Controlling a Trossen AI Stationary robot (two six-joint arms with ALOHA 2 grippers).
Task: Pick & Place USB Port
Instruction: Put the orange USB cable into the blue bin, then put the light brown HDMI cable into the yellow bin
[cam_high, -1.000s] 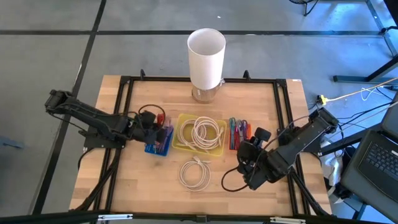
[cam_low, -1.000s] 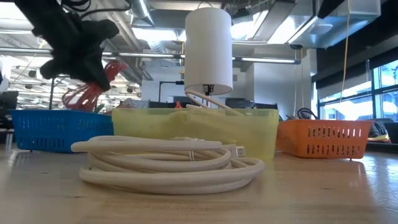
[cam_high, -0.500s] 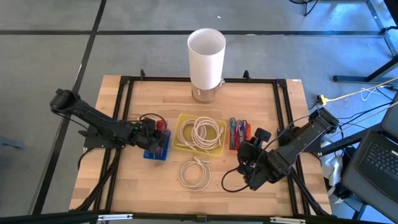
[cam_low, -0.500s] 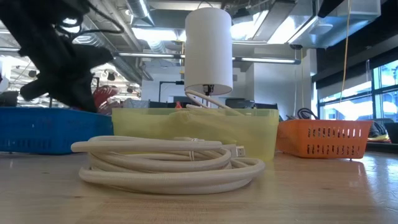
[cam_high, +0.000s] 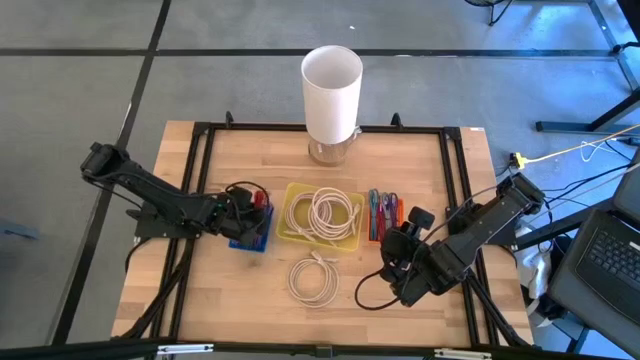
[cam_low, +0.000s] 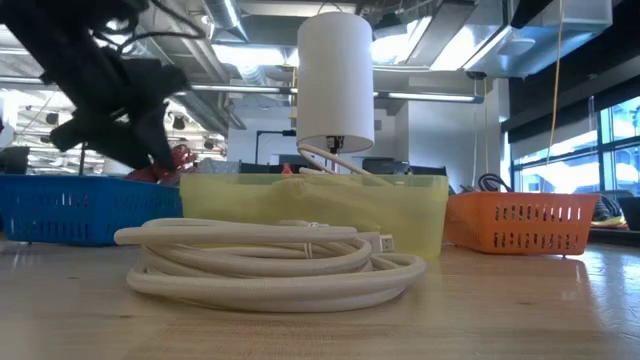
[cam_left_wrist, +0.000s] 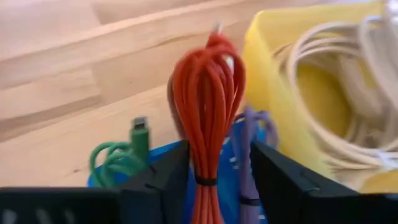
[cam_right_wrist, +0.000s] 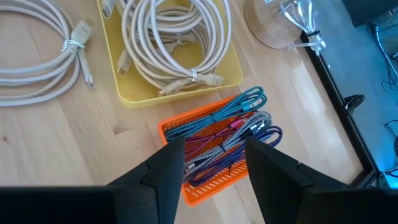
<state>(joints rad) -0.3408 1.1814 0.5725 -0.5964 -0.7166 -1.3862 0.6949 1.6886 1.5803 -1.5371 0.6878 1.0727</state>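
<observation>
Release step: the left gripper (cam_left_wrist: 214, 180), jaws apart, straddles the coiled red USB cable (cam_left_wrist: 208, 106) resting in the blue basket (cam_high: 250, 240). Next move: a straight retreat, snagging nothing. The right gripper (cam_right_wrist: 214, 168) waits, jaws apart and empty, above the orange basket (cam_right_wrist: 214, 186).

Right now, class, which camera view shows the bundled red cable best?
The left wrist view: the red cable fills the frame, standing between the left tool fingers over the blue basket. The high view shows only a red speck at the arm's tip; the low view glimpses a bit; the right wrist view misses it.
</observation>
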